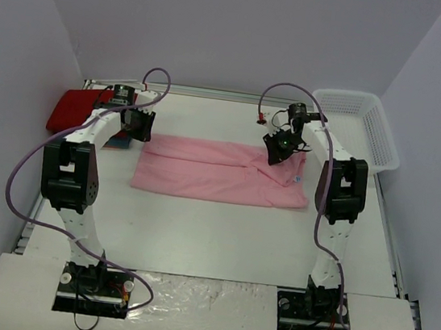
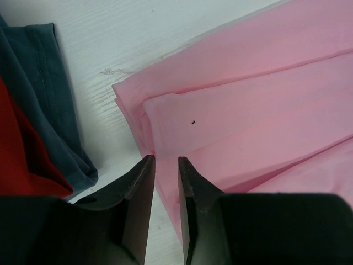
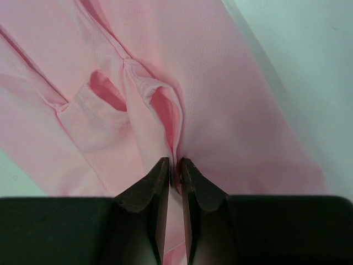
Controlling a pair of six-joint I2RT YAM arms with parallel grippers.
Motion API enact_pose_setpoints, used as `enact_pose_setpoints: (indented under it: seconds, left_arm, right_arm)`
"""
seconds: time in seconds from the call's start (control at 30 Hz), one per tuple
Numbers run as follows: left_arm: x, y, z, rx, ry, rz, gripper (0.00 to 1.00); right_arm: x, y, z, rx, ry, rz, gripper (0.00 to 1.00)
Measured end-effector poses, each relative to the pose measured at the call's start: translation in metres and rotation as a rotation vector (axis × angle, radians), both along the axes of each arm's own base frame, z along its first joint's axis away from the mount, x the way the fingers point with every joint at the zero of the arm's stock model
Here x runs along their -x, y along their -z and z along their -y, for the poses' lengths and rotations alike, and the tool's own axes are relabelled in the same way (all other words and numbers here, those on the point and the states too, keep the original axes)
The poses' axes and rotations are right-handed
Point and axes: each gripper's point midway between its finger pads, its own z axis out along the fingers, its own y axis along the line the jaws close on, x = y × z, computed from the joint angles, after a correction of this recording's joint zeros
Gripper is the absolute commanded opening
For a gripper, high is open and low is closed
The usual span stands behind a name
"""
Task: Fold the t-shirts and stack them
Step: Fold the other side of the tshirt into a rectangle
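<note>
Centrally, pink t-shirt (image 1: 219,177), white table (image 1: 219,238), lilac walls (image 1: 222,27)

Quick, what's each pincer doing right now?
Left pincer: slightly open, empty, over the edge of the pink t-shirt.
Right pincer: letting go of a fold of the pink t-shirt.

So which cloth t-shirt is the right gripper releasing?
The light pink cloth t-shirt, spread mid-table; the right gripper is releasing its raised fold. The bright red t-shirt and teal-blue t-shirt lie untouched at left.

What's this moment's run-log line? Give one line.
right gripper: opening at pink t-shirt fold | left gripper: open, above its corner | red t-shirt on teal t-shirt, far left
</note>
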Motion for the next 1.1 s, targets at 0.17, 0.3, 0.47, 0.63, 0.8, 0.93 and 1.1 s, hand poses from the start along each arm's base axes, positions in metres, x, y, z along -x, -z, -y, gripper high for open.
enact_pose_setpoints:
  seconds: [0.17, 0.3, 0.47, 0.63, 0.8, 0.93, 1.1]
  left_arm:
    - [0.000, 0.000, 0.000, 0.002, 0.002, 0.000, 0.23]
    - [0.000, 0.000, 0.000, 0.002, 0.002, 0.000, 0.23]
    - [0.000, 0.000, 0.001, 0.002, 0.002, 0.000, 0.23]
    - [0.000, 0.000, 0.001, 0.005, 0.004, 0.000, 0.23]
    - [0.000, 0.000, 0.002, 0.010, 0.008, 0.000, 0.23]
    - [0.001, 0.000, 0.002, 0.011, 0.009, -0.001, 0.23]
    - [0.001, -0.001, 0.003, 0.015, 0.011, -0.001, 0.23]
  right_arm:
    - [0.002, 0.002, 0.000, 0.007, -0.001, -0.004, 0.18]
    - [0.004, 0.004, 0.000, 0.012, -0.003, -0.010, 0.23]
    - [0.006, 0.006, 0.000, 0.016, -0.003, -0.018, 0.25]
    - [0.006, 0.006, 0.000, 0.016, -0.003, -0.018, 0.25]
    - [0.013, 0.007, 0.000, 0.018, -0.007, -0.029, 0.26]
    - [0.028, 0.003, -0.006, 0.013, -0.028, -0.048, 0.27]
    - [0.066, -0.013, -0.024, -0.027, -0.108, -0.095, 0.29]
